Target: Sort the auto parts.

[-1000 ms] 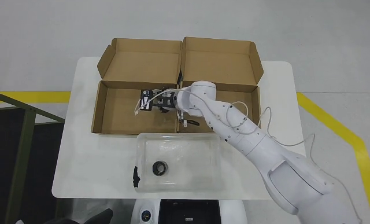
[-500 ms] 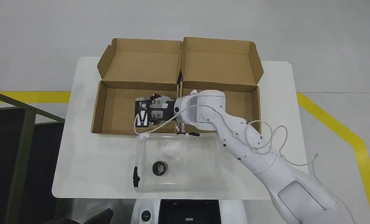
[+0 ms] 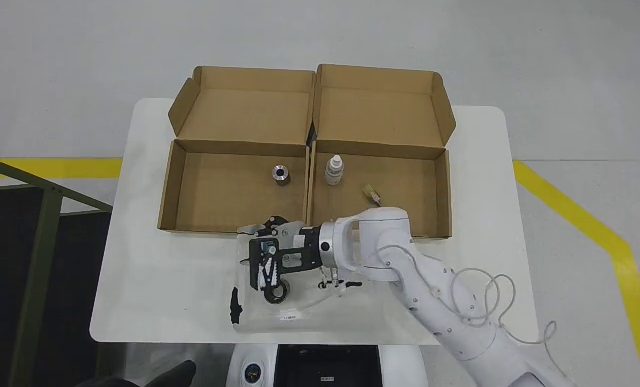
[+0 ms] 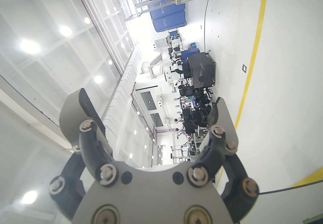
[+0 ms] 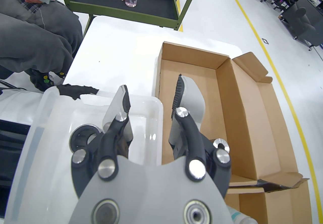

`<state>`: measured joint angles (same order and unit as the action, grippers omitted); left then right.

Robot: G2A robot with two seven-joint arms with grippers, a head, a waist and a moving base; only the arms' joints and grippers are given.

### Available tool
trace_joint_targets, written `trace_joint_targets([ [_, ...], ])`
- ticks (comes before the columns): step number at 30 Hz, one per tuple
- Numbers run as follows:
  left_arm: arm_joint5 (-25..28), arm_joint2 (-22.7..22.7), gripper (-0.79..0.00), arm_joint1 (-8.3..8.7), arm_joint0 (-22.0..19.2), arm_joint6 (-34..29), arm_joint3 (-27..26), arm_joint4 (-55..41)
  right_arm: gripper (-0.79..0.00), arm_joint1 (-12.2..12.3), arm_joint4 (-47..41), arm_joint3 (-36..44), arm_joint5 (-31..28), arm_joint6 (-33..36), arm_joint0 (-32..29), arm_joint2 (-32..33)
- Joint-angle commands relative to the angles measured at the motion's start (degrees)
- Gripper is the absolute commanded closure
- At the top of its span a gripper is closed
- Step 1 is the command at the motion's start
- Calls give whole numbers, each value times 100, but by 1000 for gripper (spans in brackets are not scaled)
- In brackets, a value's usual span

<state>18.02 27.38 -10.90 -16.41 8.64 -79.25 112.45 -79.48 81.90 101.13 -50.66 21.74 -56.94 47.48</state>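
From above, we see the right gripper (image 3: 268, 271) held high over the clear bin (image 3: 340, 309) at the near edge of the table (image 3: 150, 277). We judge it is placed there to collect the next part. Beyond the bin, the left-hand box (image 3: 205, 192) holds a metal bush (image 3: 278, 173) standing on end, bore upward. The right-hand box (image 3: 410, 182) holds a white bottle (image 3: 335, 168) and a small yellowish part (image 3: 372, 194); we cannot tell how these two are oriented. In the left wrist view, the left gripper (image 4: 150, 98) points out into the hall with its jaws spread and nothing between them, apparently parked clear of the work. In the right wrist view, the right gripper's jaws stand apart and empty. Just beside one finger a black ring (image 5: 83, 135) lies on the bin floor, seemingly flat with its bore upward and partly hidden by the linkage, so it has no long axis to line up with.
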Motion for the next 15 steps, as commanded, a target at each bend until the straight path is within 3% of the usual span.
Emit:
trace_joint_targets([
  [1,0,0,-785,0,0,0,0,0,-332,44,68,92,-70,-9,-153,32],
  [15,0,0,-785,0,0,0,0,0,-348,303,617,360,-426,-178,-975,99],
])
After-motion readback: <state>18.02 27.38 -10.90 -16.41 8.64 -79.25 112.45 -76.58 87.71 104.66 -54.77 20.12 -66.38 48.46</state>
